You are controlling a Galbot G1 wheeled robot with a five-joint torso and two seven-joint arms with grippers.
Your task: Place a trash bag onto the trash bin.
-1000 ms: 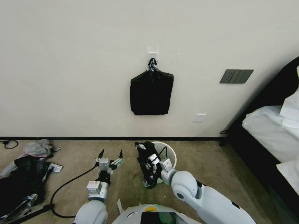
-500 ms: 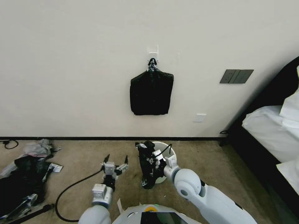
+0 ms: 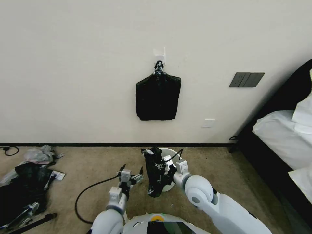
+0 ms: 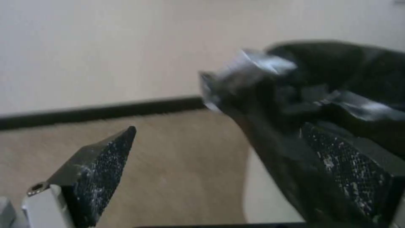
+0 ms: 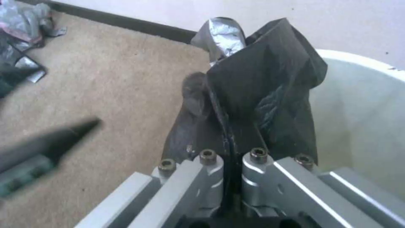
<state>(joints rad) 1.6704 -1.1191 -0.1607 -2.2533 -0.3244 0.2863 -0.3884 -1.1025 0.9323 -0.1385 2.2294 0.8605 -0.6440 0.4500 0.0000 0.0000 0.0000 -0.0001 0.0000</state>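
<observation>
**A:** Head view first. Where does the thin, glossy black plastic trash bag (image 3: 155, 172) hang?

**B:** It hangs in front of the small round cream-white plastic trash bin (image 3: 175, 156), over the bin's rim at about nine o'clock. The right gripper (image 3: 166, 169) pinches it from the three o'clock side, jaws closed on the film. Nothing lines the bin yet.

**A:** And its long axis?

**B:** Close to vertical, twelve to six. A crumpled tuft stands above the grip and the rest droops towards the beige carpet (image 3: 91, 165), seemingly just clear of it.

**A:** Does the right wrist view agree?

**B:** Yes. The film (image 5: 257, 101) rises straight out from between the two closed metal fingers (image 5: 211, 172), with the bin's pale wall (image 5: 363, 120) beside it.

**A:** The other arm?

**B:** The left gripper (image 3: 131, 174) sits at nine o'clock of the bag, near but apart from it, jaws spread wide and holding nothing. From its own wrist camera the bag (image 4: 337, 79) lies close ahead and towards one finger (image 4: 346, 167); whether that finger touches the film I cannot tell.

**A:** So what does the next move turn on?

**B:** In my judgement, that sideways gap. The left arm is the nearer free one, and the bag's near edge runs upright across its line, so the jaws probably need to straddle that edge to help open the mouth.
</observation>
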